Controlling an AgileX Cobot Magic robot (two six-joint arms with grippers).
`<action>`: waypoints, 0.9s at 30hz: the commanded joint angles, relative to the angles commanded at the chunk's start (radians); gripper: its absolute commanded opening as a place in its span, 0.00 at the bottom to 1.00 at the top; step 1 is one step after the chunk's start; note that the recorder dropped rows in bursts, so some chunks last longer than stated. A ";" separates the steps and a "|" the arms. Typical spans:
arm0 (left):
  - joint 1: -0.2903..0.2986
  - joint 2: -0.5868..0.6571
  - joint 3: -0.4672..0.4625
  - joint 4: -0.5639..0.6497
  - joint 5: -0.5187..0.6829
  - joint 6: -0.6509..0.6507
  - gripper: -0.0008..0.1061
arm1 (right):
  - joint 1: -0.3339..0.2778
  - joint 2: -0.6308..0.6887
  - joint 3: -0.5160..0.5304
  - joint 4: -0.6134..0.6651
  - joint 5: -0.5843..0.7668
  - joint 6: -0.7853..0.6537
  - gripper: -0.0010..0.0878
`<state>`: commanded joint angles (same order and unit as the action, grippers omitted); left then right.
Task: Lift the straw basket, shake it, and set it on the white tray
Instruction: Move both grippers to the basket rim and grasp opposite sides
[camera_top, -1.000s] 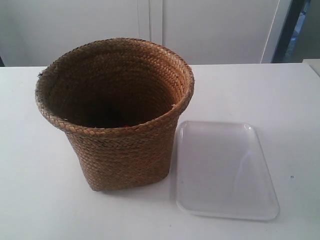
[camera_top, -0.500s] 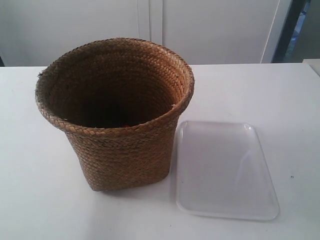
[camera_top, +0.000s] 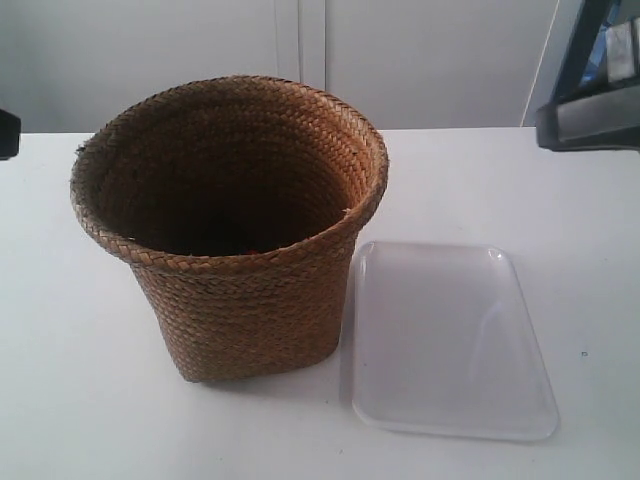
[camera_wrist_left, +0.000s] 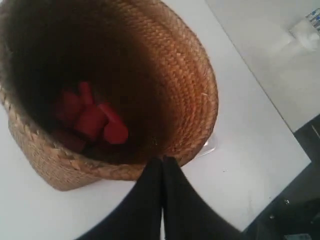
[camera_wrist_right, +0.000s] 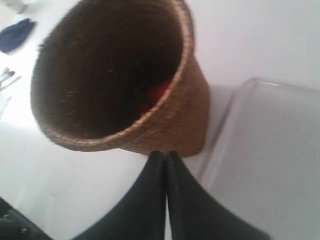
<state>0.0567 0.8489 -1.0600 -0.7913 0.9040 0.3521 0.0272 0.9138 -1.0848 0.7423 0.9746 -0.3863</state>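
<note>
The straw basket (camera_top: 235, 230) stands upright on the white table, brown and braided, with a wide round rim. The white tray (camera_top: 450, 340) lies flat beside it, close to its base, with nothing on it. In the left wrist view my left gripper (camera_wrist_left: 163, 159) is shut with nothing in it, its tips just outside the straw basket (camera_wrist_left: 195, 75) rim. My right gripper (camera_wrist_right: 165, 154) is also shut on nothing, hanging high over the table well to the right of the straw basket (camera_wrist_right: 170, 120), with the white tray (camera_wrist_right: 265, 150) alongside.
Several red blocks (camera_wrist_left: 95, 120) lie at the bottom of the basket. Dark arm parts show at the exterior view's left edge (camera_top: 6, 133) and upper right (camera_top: 590, 110). The table edge (camera_wrist_left: 280, 180) drops off beyond the basket. A dark blue object (camera_wrist_right: 15, 34) lies farther off.
Dark arm parts have come into the exterior view at the left edge and the upper right. The basket and tray have not moved.
</note>
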 joint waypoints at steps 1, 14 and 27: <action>0.000 0.000 0.000 0.000 -0.012 0.031 0.05 | 0.000 0.002 0.000 0.000 -0.013 -0.004 0.12; 0.000 0.148 0.000 -0.010 -0.026 0.066 0.73 | 0.004 0.195 0.000 0.074 0.018 -0.033 0.81; 0.000 0.336 0.000 0.064 -0.073 0.098 0.73 | 0.114 0.452 0.000 0.156 -0.175 -0.106 0.81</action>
<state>0.0567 1.1853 -1.0600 -0.7272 0.8306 0.4501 0.1413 1.3656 -1.0851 0.8984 0.7994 -0.4927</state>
